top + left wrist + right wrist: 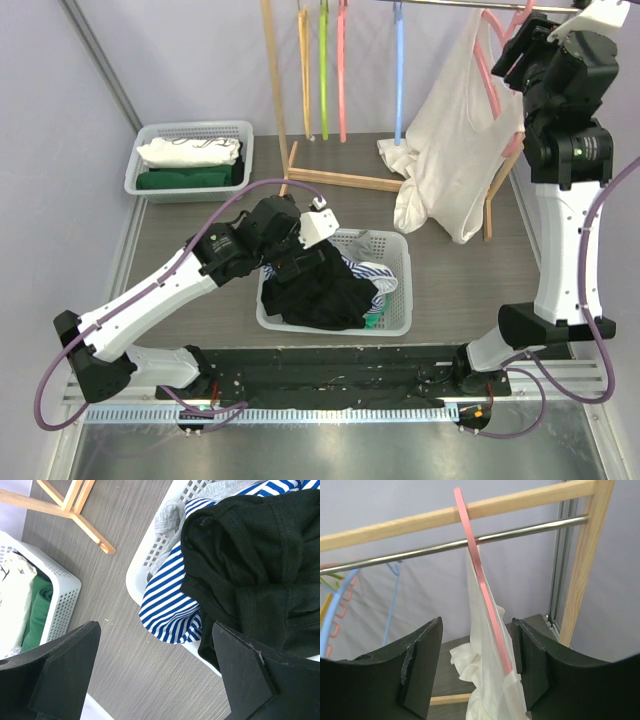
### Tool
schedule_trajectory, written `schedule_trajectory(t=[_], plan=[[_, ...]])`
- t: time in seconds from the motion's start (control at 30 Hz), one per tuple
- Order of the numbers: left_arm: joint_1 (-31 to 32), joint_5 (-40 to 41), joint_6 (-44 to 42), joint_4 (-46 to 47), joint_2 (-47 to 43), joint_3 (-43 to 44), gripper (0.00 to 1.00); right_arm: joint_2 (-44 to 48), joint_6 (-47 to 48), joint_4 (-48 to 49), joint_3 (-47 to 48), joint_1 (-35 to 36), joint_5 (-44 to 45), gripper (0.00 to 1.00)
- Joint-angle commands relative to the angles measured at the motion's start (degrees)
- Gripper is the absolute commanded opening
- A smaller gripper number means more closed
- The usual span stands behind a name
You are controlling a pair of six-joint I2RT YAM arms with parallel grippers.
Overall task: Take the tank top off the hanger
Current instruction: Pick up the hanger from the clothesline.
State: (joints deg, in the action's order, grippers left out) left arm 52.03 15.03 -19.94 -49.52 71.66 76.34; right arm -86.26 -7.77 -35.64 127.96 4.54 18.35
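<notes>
Item: tank top [450,130] hangs on pink hanger [475,575] at rail [520,532] | your right pincer [477,630]: spread astride hanger, likely to steady it | your left pincer [155,627]: spread, parked over basket [400,310].

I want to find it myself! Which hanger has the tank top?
Look at the wooden rack at the back of the table. Follow its rail to the right end: a pink hanger hangs there. It alone wears a white tank top; the other hangers are bare.
</notes>
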Motion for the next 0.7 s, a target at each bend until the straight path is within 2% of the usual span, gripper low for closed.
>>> schedule_trajectory(t=[0.0, 0.27, 0.43, 0.53, 0.57, 0.67], plan=[[-0.26, 0.0, -0.1, 1.62, -1.96, 0.22, 0.99, -4.0, -0.49, -3.21, 2.99, 0.12, 0.64, 0.65], [-0.26, -0.17, -0.01, 1.62, -1.43, 0.39, 0.99, -6.21, 2.23, -1.99, 2.39, -0.14, 4.59, 0.65], [-0.26, -0.44, 0.26, 1.79, -0.82, 0.57, 0.99, -5.85, 2.67, -0.57, 1.41, -0.23, 3.63, 0.66], [-0.26, -0.44, 0.43, 1.71, -0.64, 0.74, 0.99, -6.03, 2.24, -0.66, 0.98, -0.32, 2.92, 0.61], [-0.26, -0.44, 0.43, 1.7, -0.64, 0.83, 0.99, -6.11, 2.23, -0.75, 0.8, -0.32, 2.66, 0.55], [-0.35, -0.26, 0.34, 1.44, -0.91, 0.83, 0.99, -6.38, 2.23, -1.1, 0.27, -0.32, 2.39, 0.47]])
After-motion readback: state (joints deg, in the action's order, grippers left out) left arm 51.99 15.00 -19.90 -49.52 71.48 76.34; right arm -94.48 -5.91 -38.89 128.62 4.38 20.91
